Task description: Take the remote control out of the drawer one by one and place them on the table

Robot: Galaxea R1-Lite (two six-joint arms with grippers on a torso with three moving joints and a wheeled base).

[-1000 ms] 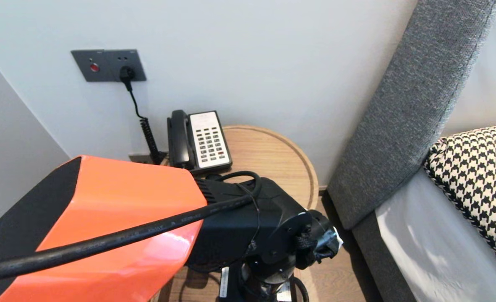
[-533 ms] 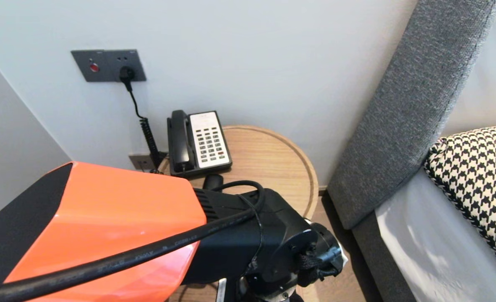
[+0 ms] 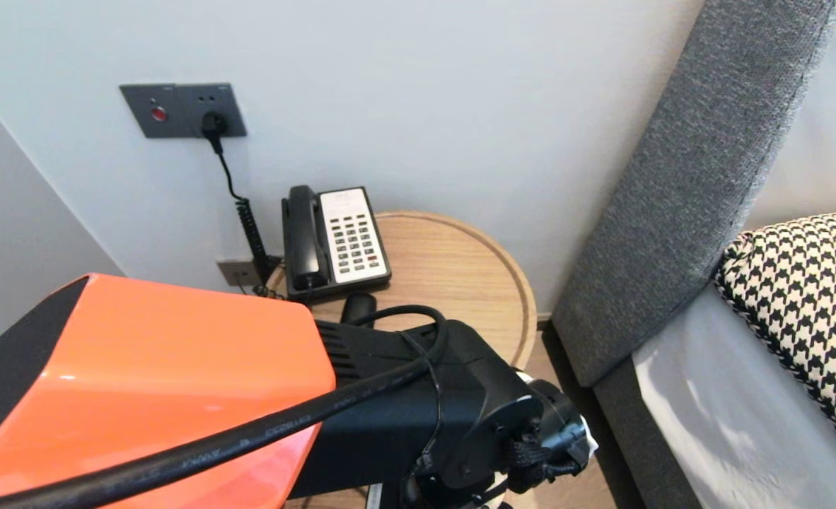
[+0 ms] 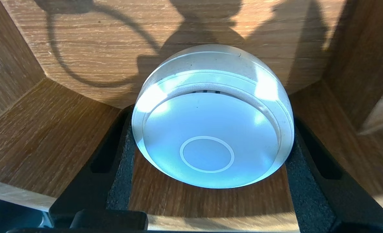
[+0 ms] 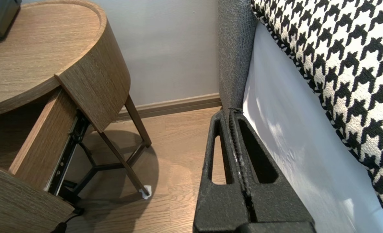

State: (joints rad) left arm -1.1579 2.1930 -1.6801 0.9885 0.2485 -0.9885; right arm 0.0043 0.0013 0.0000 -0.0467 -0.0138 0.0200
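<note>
White dome (image 4: pixel 212 106) is clasped between the fingers of the left gripper (image 4: pixel 211 124), inside the wooden drawer (image 4: pixel 65 129) of the round table (image 3: pixel 460 268). The right gripper (image 5: pixel 232 111) hangs clenched beside the bed (image 5: pixel 292 136).

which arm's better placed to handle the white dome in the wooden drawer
Left. The left gripper is inside the wooden drawer, fingers against both sides of the glossy white dome. The right gripper hangs shut beside the bed.
</note>
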